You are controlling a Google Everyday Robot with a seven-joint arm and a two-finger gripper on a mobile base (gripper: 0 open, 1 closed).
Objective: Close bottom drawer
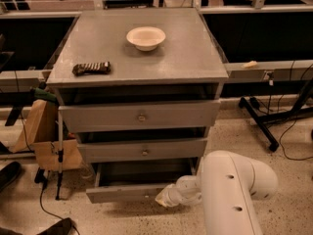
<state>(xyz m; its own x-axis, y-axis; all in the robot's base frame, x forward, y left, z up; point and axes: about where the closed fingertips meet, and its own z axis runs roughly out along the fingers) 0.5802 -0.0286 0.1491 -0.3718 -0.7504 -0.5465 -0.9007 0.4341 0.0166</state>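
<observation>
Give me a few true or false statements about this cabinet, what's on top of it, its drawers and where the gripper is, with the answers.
1. The bottom drawer is pulled out. True.
2. The white bowl sits inside the bottom drawer. False: it stands on the cabinet top.
3. The gripper is low down, by the right end of the bottom drawer's front. True.
4. The dark snack packet lies to the right of the bowl. False: in the camera view it lies to the bowl's left, nearer the top's front edge.
</observation>
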